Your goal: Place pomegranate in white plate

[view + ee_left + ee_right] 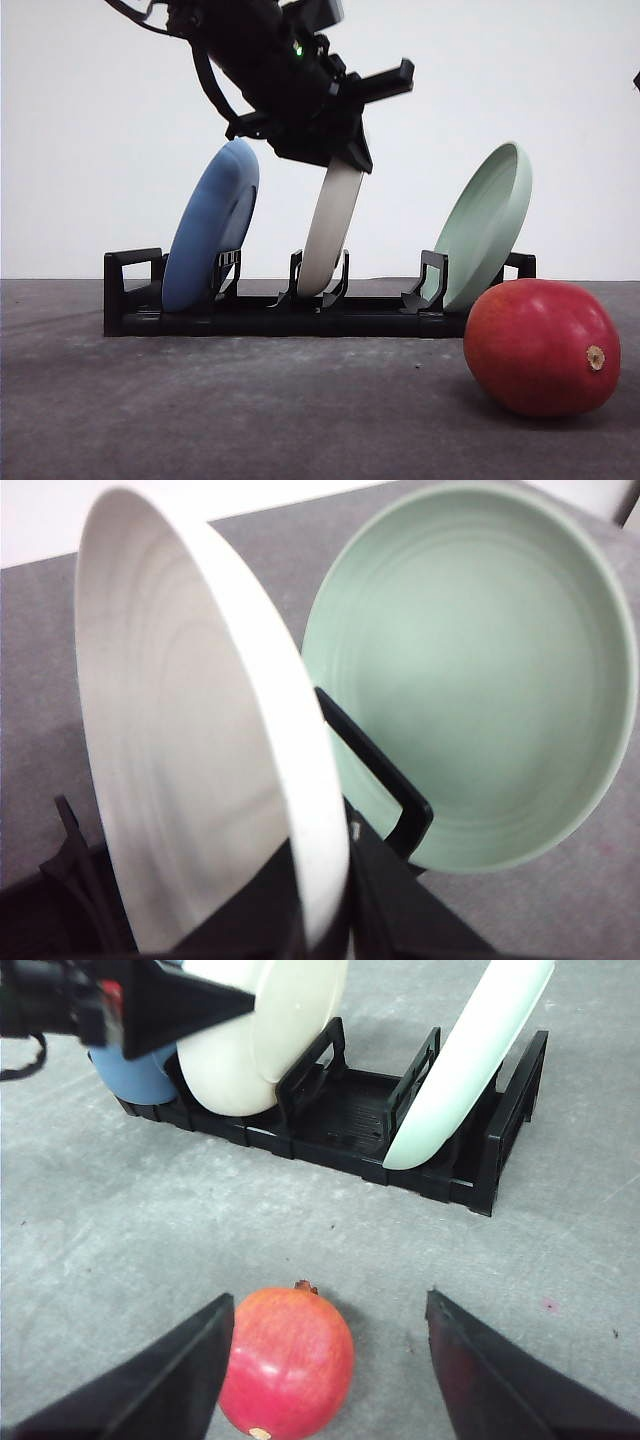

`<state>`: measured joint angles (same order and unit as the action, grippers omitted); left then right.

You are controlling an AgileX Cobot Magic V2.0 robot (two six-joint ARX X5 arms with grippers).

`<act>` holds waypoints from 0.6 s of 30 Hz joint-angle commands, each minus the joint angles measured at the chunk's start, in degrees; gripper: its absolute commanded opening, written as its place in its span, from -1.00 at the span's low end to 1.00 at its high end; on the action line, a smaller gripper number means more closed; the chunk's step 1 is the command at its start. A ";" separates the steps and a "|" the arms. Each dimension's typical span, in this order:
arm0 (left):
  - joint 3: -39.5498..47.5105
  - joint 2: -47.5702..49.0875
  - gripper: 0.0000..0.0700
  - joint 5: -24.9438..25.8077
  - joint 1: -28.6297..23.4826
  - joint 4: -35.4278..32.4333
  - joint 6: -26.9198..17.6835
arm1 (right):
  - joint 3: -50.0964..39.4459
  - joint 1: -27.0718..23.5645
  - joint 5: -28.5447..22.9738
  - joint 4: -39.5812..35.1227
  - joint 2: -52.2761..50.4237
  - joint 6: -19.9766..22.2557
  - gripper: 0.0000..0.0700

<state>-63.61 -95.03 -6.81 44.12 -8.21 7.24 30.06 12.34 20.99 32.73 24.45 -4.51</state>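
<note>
Left tool [345, 150] clamped on white plate [330, 228] rim in rack [270, 310].

We see a rack [300, 315] w/ three plates upright: one left [210, 225], white plate [330, 230] mid, one right [485, 225]. Pomegranate [540, 347] in front, right, on table [200, 410].

3 plates: 1 blue plate [210, 225], 1 white plate [331, 228], 1 green plate [484, 224]; 1 rack [300, 315]; 1 pomegranate [540, 346].
</note>
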 commanded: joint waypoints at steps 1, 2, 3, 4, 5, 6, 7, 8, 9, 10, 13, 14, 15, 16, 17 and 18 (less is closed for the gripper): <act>-1.60 0.52 -0.97 0.16 0.59 -0.18 1.47 | 0.92 0.20 0.11 -0.54 0.09 0.50 0.10; -1.60 0.91 -0.97 0.18 0.59 0.22 1.47 | 0.92 0.20 0.11 -0.53 0.09 0.50 0.10; -1.60 1.27 -0.97 0.18 0.59 0.69 1.48 | 0.92 0.20 0.11 -0.54 0.09 0.50 0.10; -1.60 1.67 -0.97 0.18 0.59 1.16 1.49 | 0.92 0.20 0.11 -0.54 0.09 0.50 0.10; -1.60 2.14 -0.97 0.18 0.59 1.62 1.49 | 0.92 0.20 0.11 -0.53 0.09 0.50 0.10; -1.60 2.66 -0.97 0.18 0.59 2.10 1.49 | 0.92 0.20 0.11 -0.52 0.09 0.50 0.10; -1.60 3.17 -0.97 0.18 0.60 2.48 1.53 | 0.92 0.20 0.11 -0.52 0.09 0.50 0.10; -1.60 3.62 -0.97 0.18 0.63 2.73 1.63 | 0.92 0.20 0.11 -0.52 0.09 0.50 0.10; -1.60 4.15 -0.97 0.23 0.63 2.96 2.01 | 0.92 0.20 0.11 -0.52 0.09 0.50 0.10; -1.60 4.68 -0.97 0.35 0.63 3.14 2.46 | 0.92 0.20 0.11 -0.53 0.09 0.50 0.10; -1.60 6.42 -0.97 1.01 0.64 3.53 3.71 | 0.92 0.20 0.11 -0.53 0.09 0.50 0.10; -1.60 7.04 -0.97 1.18 0.65 3.71 4.13 | 0.92 0.20 0.11 -0.54 0.09 0.50 0.10; -1.60 7.66 -0.97 1.37 0.76 3.93 4.43 | 0.92 0.20 0.11 -0.53 0.09 0.50 0.10; -1.60 8.30 -0.97 1.62 0.88 4.17 4.72 | 0.92 0.20 0.11 -0.53 0.09 0.50 0.10; -1.60 8.97 -0.97 1.97 1.00 4.43 5.05 | 0.92 0.20 0.11 -0.54 0.09 0.50 0.10; -1.60 9.75 -0.97 2.48 1.10 4.73 5.47 | 0.92 0.20 0.11 -0.55 0.09 0.50 0.10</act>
<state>-63.61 -85.47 -4.81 44.41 -2.65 11.76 30.06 12.34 20.99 32.73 24.45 -4.51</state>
